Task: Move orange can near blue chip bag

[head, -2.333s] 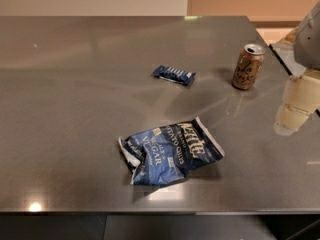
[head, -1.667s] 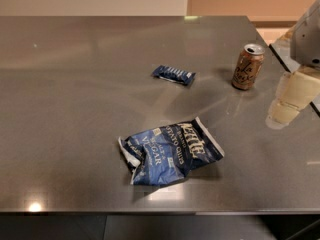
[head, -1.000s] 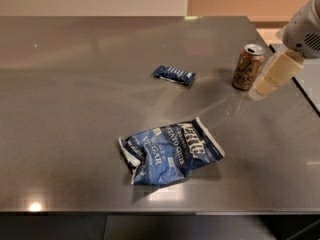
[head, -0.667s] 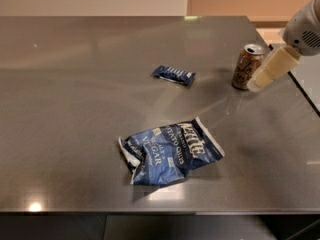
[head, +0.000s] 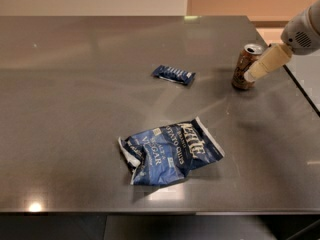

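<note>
Orange can (head: 244,68): upright on the tabletop (head: 75,109), right at the tip of the end effector (head: 252,74), on its left as viewed; contact looks likely but cannot be confirmed.
End effector: reaches in from the right edge of the view, angled down to the can's lower right flank; whether it is apart, together or clamped cannot be told.
Blue chip bag (head: 170,151): lies crumpled, well apart from the end effector, nearer the camera and further to its left.
Step in hand: judged to be the approach and seating on the can, ahead of any carry.
Doing it well: centre the can's body in the end effector, take it at mid-height and keep it upright; a glancing push low down could tip or slide it on the smooth metal.
Snack bar wrapper (head: 173,74): small, dark blue, flat; left of the end effector, beyond the can, about level with it.
Obstruction: the straight line from end effector to bag appears free; the wrapper lies beside that line, not on it.
Tabletop edge: just right of the end effector; avoid drifting the can that way.
</note>
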`<state>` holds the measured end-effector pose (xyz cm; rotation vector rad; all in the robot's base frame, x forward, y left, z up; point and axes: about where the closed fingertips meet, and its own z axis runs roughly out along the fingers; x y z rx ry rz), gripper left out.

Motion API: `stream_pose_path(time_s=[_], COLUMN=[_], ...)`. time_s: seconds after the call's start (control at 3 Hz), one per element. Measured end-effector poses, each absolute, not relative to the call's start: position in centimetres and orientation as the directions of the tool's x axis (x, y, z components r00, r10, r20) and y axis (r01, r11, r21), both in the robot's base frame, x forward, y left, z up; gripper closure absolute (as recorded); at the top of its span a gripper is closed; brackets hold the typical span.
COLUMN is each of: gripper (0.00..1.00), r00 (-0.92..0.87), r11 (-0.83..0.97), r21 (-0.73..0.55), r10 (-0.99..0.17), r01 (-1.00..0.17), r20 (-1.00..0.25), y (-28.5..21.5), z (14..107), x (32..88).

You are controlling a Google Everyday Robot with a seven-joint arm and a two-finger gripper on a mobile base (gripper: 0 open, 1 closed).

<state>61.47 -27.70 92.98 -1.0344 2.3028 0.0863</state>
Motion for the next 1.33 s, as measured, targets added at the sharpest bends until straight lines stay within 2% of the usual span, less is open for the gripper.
stream_pose_path(time_s=[0.67, 1.0, 1.33], gripper=[0.00, 0.10, 0.28], r00=[-0.535, -0.544, -0.542], r11=[0.733, 0.749, 0.746], r21=[-0.133, -0.115, -0.102], r10=[-0.595, -0.569, -0.563], r01=[-0.667, -0.652, -0.658], r20=[-0.599, -0.616, -0.623], y=[-28.4, -28.8, -28.4], z=[90.4, 89.7, 89.9], x=[65.7, 67.5, 67.8])
